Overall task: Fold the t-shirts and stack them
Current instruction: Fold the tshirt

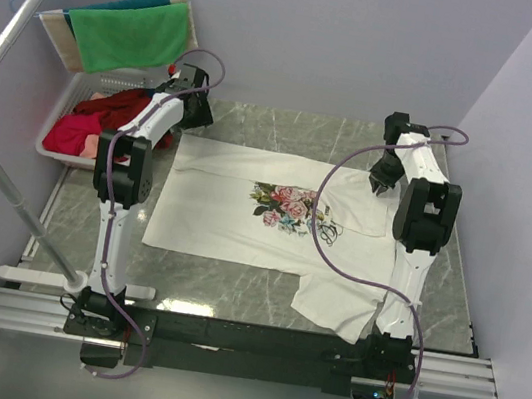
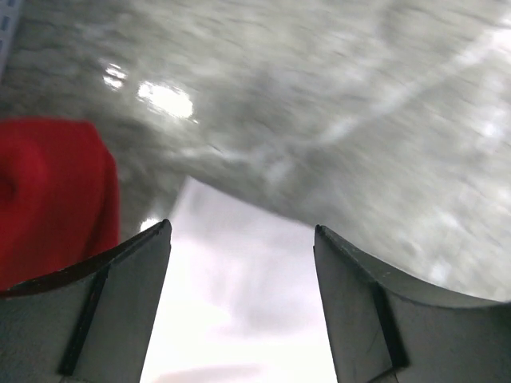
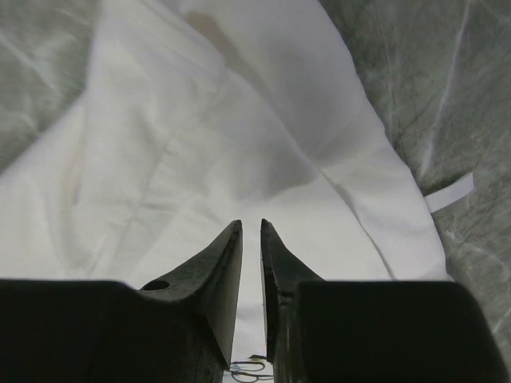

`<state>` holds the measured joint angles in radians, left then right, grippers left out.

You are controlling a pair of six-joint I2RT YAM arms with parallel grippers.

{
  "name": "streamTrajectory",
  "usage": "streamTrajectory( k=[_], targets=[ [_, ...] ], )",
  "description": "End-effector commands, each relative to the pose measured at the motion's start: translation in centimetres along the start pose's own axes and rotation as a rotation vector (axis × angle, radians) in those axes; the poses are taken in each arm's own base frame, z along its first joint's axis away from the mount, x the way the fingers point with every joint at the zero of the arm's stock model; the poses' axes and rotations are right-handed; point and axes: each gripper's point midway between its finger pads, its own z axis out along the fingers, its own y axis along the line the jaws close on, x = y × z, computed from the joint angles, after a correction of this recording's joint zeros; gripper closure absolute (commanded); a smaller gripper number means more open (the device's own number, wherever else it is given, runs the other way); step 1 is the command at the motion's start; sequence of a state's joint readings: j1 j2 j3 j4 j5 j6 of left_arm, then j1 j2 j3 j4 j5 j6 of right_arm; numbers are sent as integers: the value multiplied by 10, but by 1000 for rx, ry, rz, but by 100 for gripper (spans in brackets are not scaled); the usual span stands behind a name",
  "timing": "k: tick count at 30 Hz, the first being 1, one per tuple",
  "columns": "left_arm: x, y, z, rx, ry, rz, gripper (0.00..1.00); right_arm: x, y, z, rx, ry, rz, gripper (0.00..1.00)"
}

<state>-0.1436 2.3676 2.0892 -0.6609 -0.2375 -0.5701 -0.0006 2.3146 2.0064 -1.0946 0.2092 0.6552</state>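
One white t-shirt (image 1: pixel 243 218) lies partly folded on the marble table, with a pink-rose floral print (image 1: pixel 283 205) and dark script on its chest. My left gripper (image 1: pixel 196 120) is at the shirt's far left corner. In the left wrist view it (image 2: pixel 243 225) is wide open and empty, with the white corner (image 2: pixel 239 303) below between the fingers. My right gripper (image 1: pixel 380 182) hangs over the shirt's far right part. In the right wrist view it (image 3: pixel 251 221) has its jaws almost together, holding nothing, just above the white cloth (image 3: pixel 200 136).
A white basket (image 1: pixel 51 147) with red clothes (image 1: pixel 97 117) stands at the far left; the red cloth (image 2: pixel 56 191) is close to my left gripper. Green (image 1: pixel 130 34) and teal cloths hang on a rack behind it. A small white strip (image 3: pixel 449 191) lies on the table beside the shirt.
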Motion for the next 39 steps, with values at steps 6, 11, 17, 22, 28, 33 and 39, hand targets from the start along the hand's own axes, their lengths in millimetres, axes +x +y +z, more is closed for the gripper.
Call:
streamTrajectory(
  k=[6,11,17,22,28,33,39],
  targets=[
    [29,-32,-61,103,82,34,25,-43,36,-55,-237,-152,-4,74],
    [78,-9,-53,31,185,-10,29,-16,51,-55,-275,-112,-87,74],
    [103,17,-41,-75,213,-27,32,11,68,-47,-319,-57,-148,73],
    [103,36,-41,-171,202,-12,32,36,68,-34,-289,-7,-188,74],
    [87,44,-53,-206,159,6,30,60,53,-10,-216,67,-192,76],
    [83,50,-56,-236,154,39,29,63,46,1,-153,97,-186,77],
    [82,57,-37,-281,162,40,29,37,37,8,-83,46,-163,77]
  ],
)
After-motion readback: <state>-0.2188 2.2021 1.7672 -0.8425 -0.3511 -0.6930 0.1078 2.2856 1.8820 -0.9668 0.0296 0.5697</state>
